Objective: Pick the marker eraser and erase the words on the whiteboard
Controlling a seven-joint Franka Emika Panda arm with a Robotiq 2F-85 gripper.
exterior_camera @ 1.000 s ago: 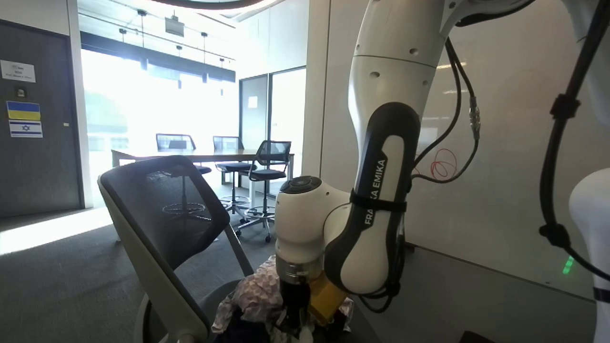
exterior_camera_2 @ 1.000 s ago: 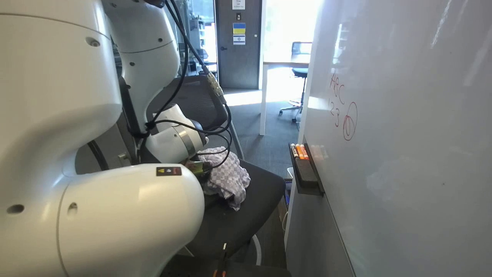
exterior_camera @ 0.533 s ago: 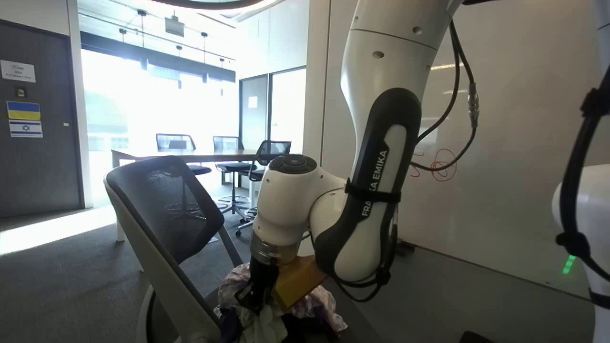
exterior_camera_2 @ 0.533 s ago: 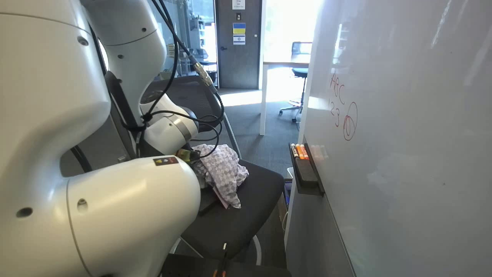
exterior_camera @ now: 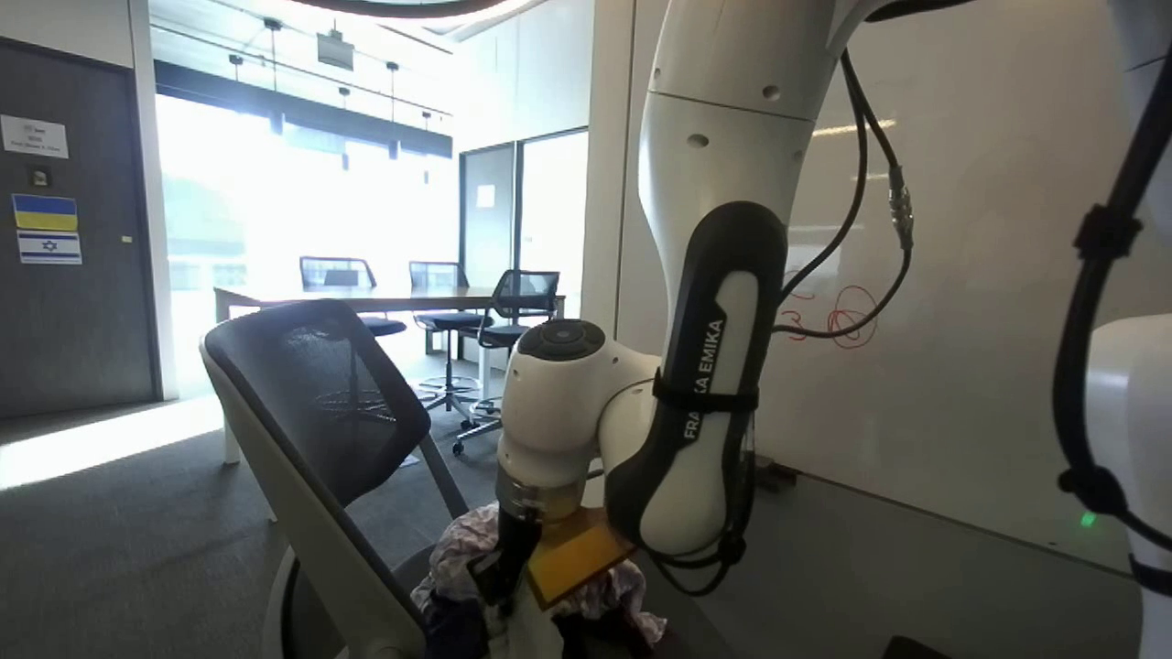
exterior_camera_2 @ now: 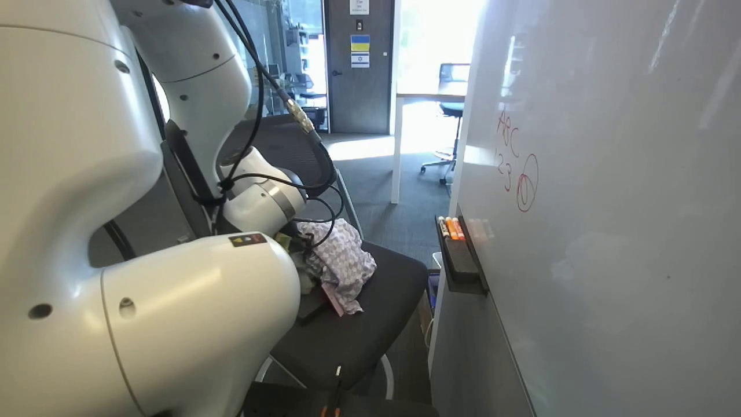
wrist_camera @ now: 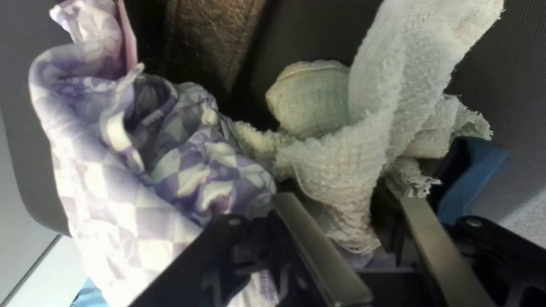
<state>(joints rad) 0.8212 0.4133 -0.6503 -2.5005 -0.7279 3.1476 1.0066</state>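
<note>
The whiteboard (exterior_camera_2: 608, 243) bears red letters (exterior_camera_2: 508, 134) and digits with a red looped scribble (exterior_camera_2: 525, 191); the scribble also shows in an exterior view (exterior_camera: 851, 316). A black eraser-like block (exterior_camera_2: 461, 260) lies on the tray ledge. In the wrist view, a dark brown felt-like block (wrist_camera: 209, 38), perhaps an eraser, lies partly under cloth on the chair. My gripper (wrist_camera: 346, 198) points down over the heap on the chair. Its fingers (wrist_camera: 320, 251) stand apart, with white cloth (wrist_camera: 341, 179) between them and dark gaps beside it. In an exterior view, the gripper (exterior_camera: 499, 590) is low at the heap.
A purple-white checkered cloth (wrist_camera: 115, 187) lies left of the gripper, and a blue thing (wrist_camera: 473, 170) right of it. The chair's backrest (exterior_camera: 311, 394) rises beside the arm. Orange markers (exterior_camera_2: 452, 228) stand on the ledge. Black cables (exterior_camera: 902, 210) hang from the arm.
My gripper rose and shifted away from the whiteboard, then sank slightly. The checkered cloth shifted, and a pink edge and a dark thing now show beneath it on the seat.
</note>
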